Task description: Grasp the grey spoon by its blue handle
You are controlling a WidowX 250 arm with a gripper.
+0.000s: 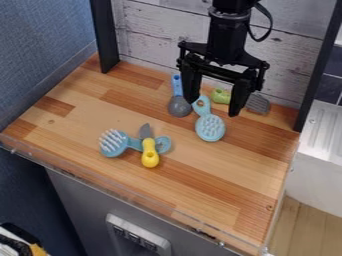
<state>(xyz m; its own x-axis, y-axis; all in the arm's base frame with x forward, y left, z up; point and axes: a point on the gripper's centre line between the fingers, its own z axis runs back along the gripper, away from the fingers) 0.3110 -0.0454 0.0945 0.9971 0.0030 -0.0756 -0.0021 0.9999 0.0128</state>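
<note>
Gripper (212, 108) hangs above wooden worktop (87, 110), jaws apart, near upper blue brush (211, 128); yellow-handled tool (150, 158) crosses lower blue brush (114, 145).

Yellow-handled knife (150, 154), light-blue brushes (210, 128)

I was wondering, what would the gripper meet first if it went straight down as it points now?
Probably the light-blue brush nearest the open gripper, though the gripper's height and exact line over the wooden counter are hard to judge from this angle.
</note>
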